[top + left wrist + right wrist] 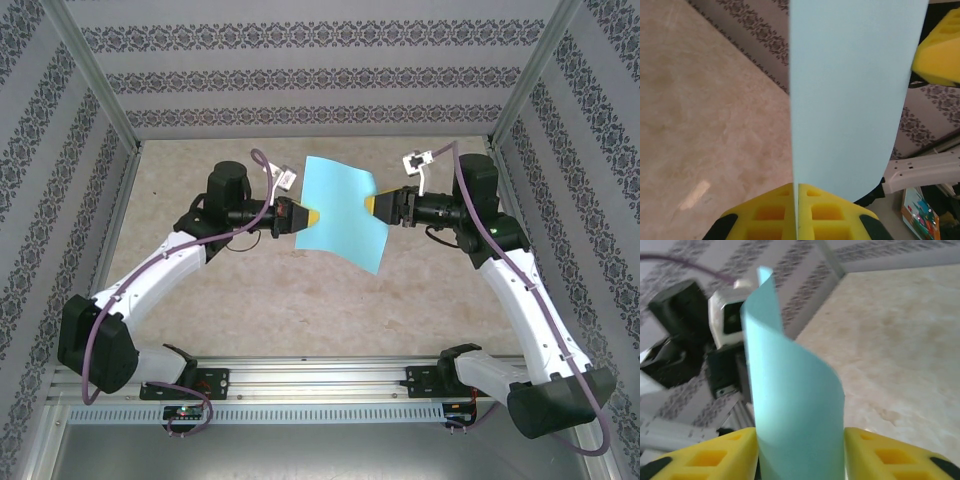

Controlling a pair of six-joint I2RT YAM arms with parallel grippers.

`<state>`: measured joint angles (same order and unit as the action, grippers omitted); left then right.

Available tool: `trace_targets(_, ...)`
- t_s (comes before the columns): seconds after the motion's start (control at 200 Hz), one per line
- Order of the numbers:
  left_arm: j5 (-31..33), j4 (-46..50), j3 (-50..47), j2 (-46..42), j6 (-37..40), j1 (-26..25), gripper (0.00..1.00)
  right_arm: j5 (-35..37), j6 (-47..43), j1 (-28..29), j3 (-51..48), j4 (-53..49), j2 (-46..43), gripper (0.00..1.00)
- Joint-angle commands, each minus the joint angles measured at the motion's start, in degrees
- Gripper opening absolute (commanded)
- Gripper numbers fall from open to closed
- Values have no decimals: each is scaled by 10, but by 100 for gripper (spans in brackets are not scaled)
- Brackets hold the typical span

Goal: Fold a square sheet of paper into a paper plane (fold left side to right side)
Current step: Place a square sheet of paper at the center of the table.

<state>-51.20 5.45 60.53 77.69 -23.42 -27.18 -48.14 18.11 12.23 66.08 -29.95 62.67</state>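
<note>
At the near edge we see the rail (320,372) carrying both arm bases. From it the two arms rise and bend inward over the table (300,310), their wrists facing each other near the middle.

The left gripper (306,218) is closed on the sheet (340,212). In its wrist view the yellow fingers (767,220) meet with no gap, and the sheet's edge is pinched in the seam between them. From that grip the turquoise face stretches straight away from the camera towards the yellow tip of the other gripper.

The right gripper (368,205) sits at the sheet's opposite edge. In its own wrist view its fingers (710,457) stand well apart, and the sheet bows into a curl that spans the gap between them. We cannot tell whether either finger presses on it.

The sheet hangs in the air between the two grippers, clear of the table. From above it shows its broad turquoise face. Its longer extent runs near to far, slightly slanted, while the shorter span runs from gripper to gripper. Its left edge runs straight. The right side is pulled in at the gripper, and the near right corner reaches furthest towards the bases.

Beyond the sheet the mottled beige table runs on to the patterned walls (300,40) that close off the far side.
</note>
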Motion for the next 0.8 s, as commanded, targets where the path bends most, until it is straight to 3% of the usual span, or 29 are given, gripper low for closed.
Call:
trace_targets(0.0, 61, 31, -42, 5, -35, -6, 0, 124, -19, -19, -20, -65, 10, 56)
trace_targets(0.225, 141, 28, -119, 60, -94, -6, 0, 237, -5, -41, -74, -93, 57, 62)
trace_targets(0.4, 201, 93, -108, 112, -80, -6, 0, 242, 15, -41, -125, -57, 77, 63)
trace_targets(0.659, 235, 165, -66, 160, -37, -7, 0, 243, 44, -31, -177, -17, 94, 62)
trace_targets(0.794, 237, 180, -53, 164, -33, -6, 23, 234, 71, -6, -198, 23, 120, 57)
